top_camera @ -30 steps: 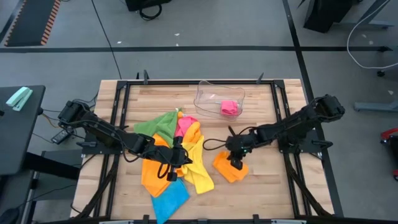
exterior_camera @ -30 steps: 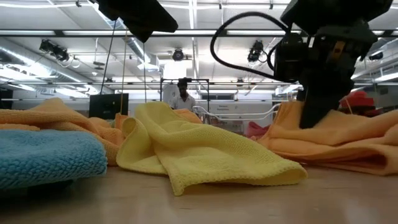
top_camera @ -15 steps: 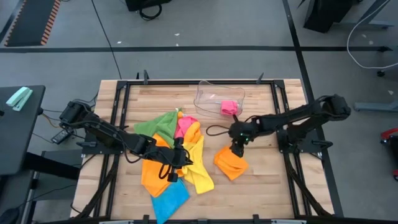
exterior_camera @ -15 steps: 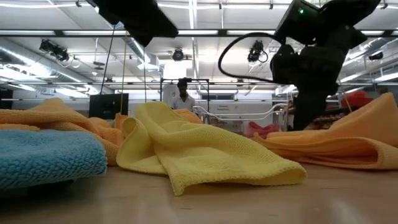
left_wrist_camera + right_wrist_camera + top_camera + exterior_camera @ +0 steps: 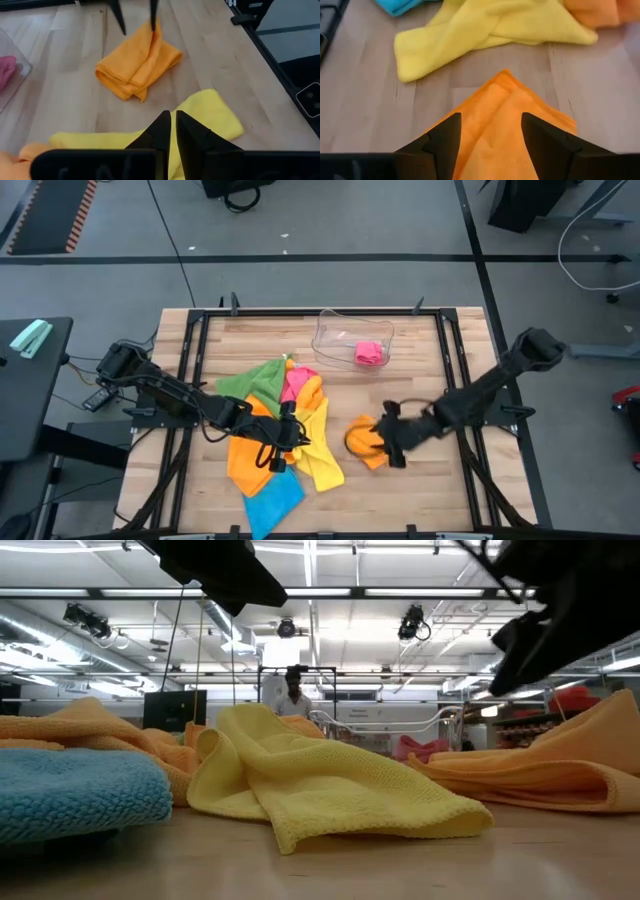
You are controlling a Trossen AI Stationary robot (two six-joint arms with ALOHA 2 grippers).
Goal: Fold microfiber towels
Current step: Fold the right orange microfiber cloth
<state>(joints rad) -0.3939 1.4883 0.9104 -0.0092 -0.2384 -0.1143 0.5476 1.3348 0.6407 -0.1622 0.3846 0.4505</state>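
Note:
A folded orange towel (image 5: 362,438) lies right of centre; in the low view its right corner (image 5: 615,715) stands up. My right gripper (image 5: 490,120) stands open at the towel's right side, one finger on each side of its edge. Left of it lies a loose pile of towels: green (image 5: 250,380), pink (image 5: 297,383), yellow (image 5: 318,455), orange (image 5: 245,465) and blue (image 5: 272,502). My left gripper (image 5: 172,116) hangs shut above the pile, over the yellow towel, with nothing in it. My right gripper comes at the folded orange towel slanting down from the table's right. One finger (image 5: 152,15) stands right at the towel's raised corner (image 5: 156,35). Whether it touches the cloth, I cannot tell.
A clear plastic tray (image 5: 325,330) at the far middle holds a folded pink towel (image 5: 370,353). Bare wood lies right of and nearer than the orange towel. A black frame (image 5: 455,380) runs along the table's sides. A person (image 5: 292,695) stands far behind the table.
My right gripper has lifted off the folded orange towel, gone a little toward the far edge, then swung back toward the near edge and rolled. It now stands at the towel's right side. The towel's left part has sunk lower and its right corner stands higher.

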